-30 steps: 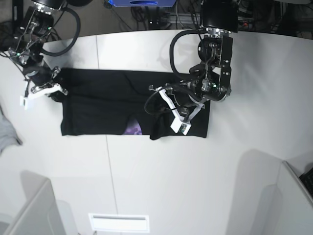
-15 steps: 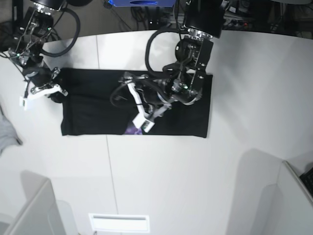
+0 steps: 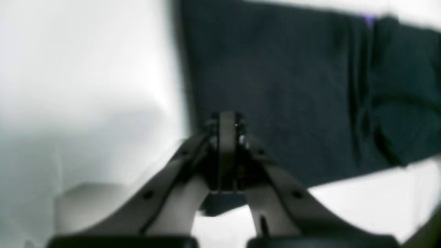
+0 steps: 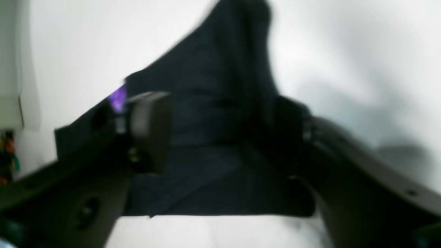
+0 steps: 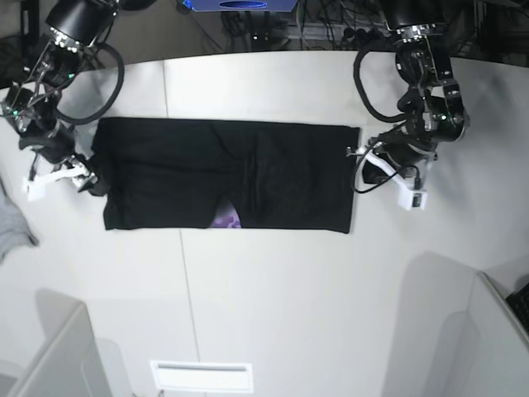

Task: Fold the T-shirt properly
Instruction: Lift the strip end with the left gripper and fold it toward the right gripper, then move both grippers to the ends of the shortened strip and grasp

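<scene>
Right, I have the T-shirt [image 5: 223, 175] spread as a long black band across the white table [image 5: 273, 298], lying flat with its long edges running side to side in the base view. A small patch of purple print [image 5: 225, 220] peeks out along the near edge, about the middle, where a fold of black cloth bunches slightly above it. The rest of the surface I can see is plain black.

My left gripper [image 5: 395, 184] sits off the end of the shirt on the base view's right, just beside that edge and over bare table. In its wrist view the left fingers [image 3: 225, 137] are pressed together with nothing between them, and the dark cloth lies beyond and to the side of the tips.

My right gripper [image 5: 56, 175] is at the opposite end, about midway along the shirt's edge on the base view's left. Its wrist view is blurred, but the two fingers [image 4: 150, 131] stand far apart with the black fabric showing in the gap between them; I cannot tell whether either pad touches the cloth. A fleck of purple shows near one finger there too.

A grey cloth scrap [image 5: 11, 223] lies at the table's far left edge, well apart from the shirt
</scene>
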Robot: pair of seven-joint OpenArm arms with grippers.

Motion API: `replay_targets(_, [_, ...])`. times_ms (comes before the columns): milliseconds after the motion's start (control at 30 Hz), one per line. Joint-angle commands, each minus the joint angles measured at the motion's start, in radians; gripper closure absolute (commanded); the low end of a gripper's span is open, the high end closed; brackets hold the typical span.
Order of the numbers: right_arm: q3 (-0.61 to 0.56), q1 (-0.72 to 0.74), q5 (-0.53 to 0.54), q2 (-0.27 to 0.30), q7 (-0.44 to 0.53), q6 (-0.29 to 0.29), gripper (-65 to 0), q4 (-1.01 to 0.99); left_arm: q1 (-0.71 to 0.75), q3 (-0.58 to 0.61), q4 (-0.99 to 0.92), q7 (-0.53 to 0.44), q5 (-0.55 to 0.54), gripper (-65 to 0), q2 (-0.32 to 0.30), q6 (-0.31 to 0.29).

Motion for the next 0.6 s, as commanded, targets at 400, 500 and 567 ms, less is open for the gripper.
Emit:
replay_targets(400, [0.011, 0.198, 0.011, 0.182, -0.037, 0.244, -45.5, -0.486, 0.085, -0.266, 0.01, -0.016, 0.004, 0.0, -0.044, -0.008])
replay_targets(500, [-0.089, 0.172, 0.013, 0.182, -0.039, 0.292, -45.3, -0.485, 0.072, -0.257, 0.015, -0.016, 0.004, 0.0, -0.044, -0.008])
replay_targets(567, [-0.126, 0.15, 0.014, 0.173, -0.033, 0.304, -45.3, -0.485, 0.068, -0.25, 0.009, -0.016, 0.004, 0.0, -0.044, -0.008])
